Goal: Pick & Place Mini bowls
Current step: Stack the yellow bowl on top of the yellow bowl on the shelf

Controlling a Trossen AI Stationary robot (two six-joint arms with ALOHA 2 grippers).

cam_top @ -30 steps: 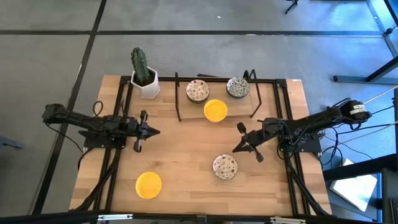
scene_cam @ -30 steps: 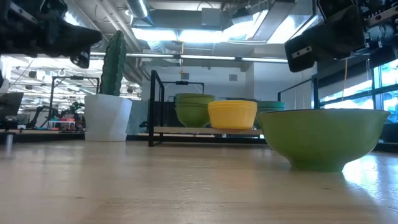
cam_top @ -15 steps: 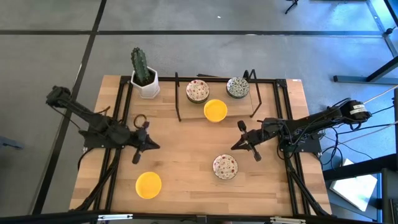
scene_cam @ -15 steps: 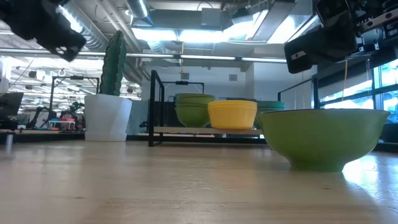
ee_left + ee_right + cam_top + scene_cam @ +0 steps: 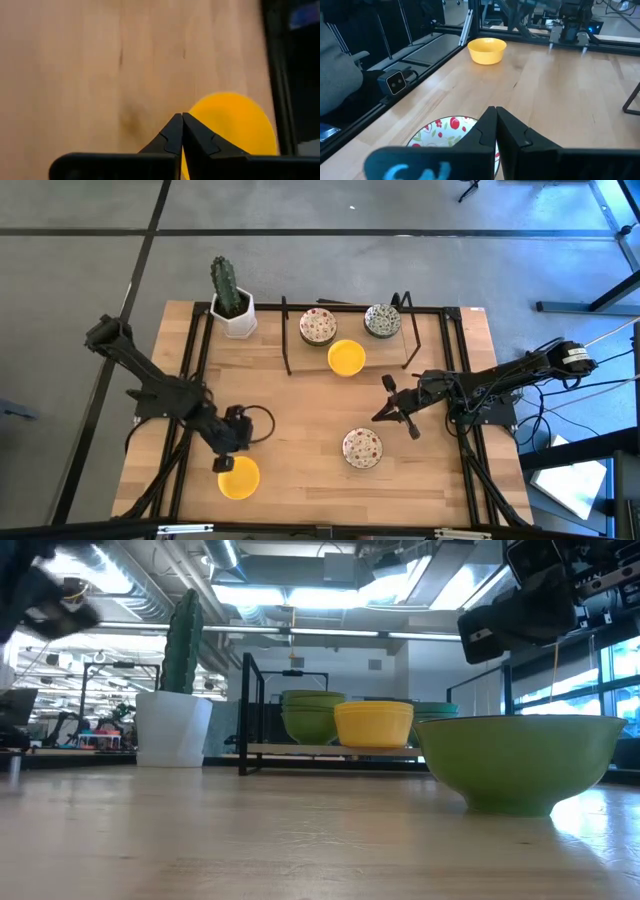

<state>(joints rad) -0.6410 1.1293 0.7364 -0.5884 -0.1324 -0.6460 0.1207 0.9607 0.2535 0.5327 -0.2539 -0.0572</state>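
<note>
Left hand (image 5: 224, 465) has swung to yellow bowl (image 5: 240, 478).

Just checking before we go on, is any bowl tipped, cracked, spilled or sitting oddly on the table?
Nothing stands out. The bowls sit upright: three stacks on the rack, a yellow bowl and a floral bowl on the table. The cactus pot stands straight.

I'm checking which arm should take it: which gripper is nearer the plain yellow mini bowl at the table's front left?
Left. The left gripper, shut, sits right at the rim of the plain yellow mini bowl. The right gripper, also shut, is far across the table, beside the white red-speckled mini bowl.
</note>
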